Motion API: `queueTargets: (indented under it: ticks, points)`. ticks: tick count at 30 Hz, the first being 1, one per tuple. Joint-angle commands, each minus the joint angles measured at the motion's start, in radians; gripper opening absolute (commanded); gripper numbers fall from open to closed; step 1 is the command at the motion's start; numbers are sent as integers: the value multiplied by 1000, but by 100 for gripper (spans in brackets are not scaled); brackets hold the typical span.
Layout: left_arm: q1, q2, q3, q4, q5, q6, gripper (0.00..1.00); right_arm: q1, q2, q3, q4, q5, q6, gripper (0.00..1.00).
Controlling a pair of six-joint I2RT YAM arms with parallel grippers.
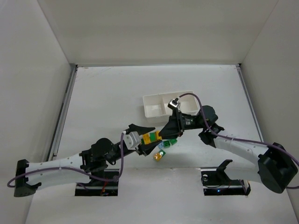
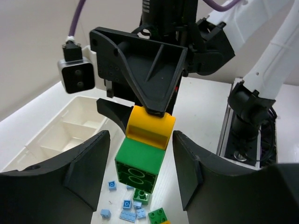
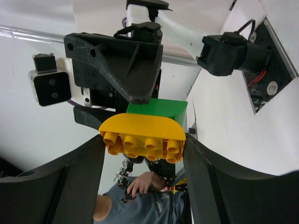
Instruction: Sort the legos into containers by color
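A yellow brick [image 3: 142, 133] is stuck on a green brick [image 2: 139, 163], and the pair [image 1: 151, 137] hangs in the air between the two grippers. My right gripper [image 3: 144, 144] is shut on the yellow brick; it shows from the front in the left wrist view [image 2: 149, 88]. My left gripper [image 2: 141, 140] is open, with a gap between each finger and the green brick. Small blue legos [image 2: 122, 205] and green legos [image 2: 141, 196] lie on the table below. The white tray [image 1: 152, 105] with its compartments stands behind; it also shows in the left wrist view [image 2: 70, 133].
A loose yellow lego [image 1: 159, 156] and a green one [image 1: 166, 143] lie under the grippers near the table's front. Grey walls close in the table on three sides. The right arm's base [image 2: 247, 116] stands close on the right.
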Motion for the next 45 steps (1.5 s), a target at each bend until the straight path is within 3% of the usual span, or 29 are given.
queueTargets:
  ticks: [1,11,23,40,45]
  points:
    - [-22,16,55,-14,32,8,52,27,7,7,33,-28,-26,40]
    - [-80,-65,30,-67,-31,0,61,18,-2,39,37,-54,-20,41]
    - [-85,7,44,-79,-100,28,62,-6,-21,48,33,-68,-16,40]
    - [-88,-16,45,-73,-105,57,40,-36,-16,36,25,-64,-24,40]
    - [-104,-21,47,-79,-85,58,29,-51,-10,36,23,-58,-26,39]
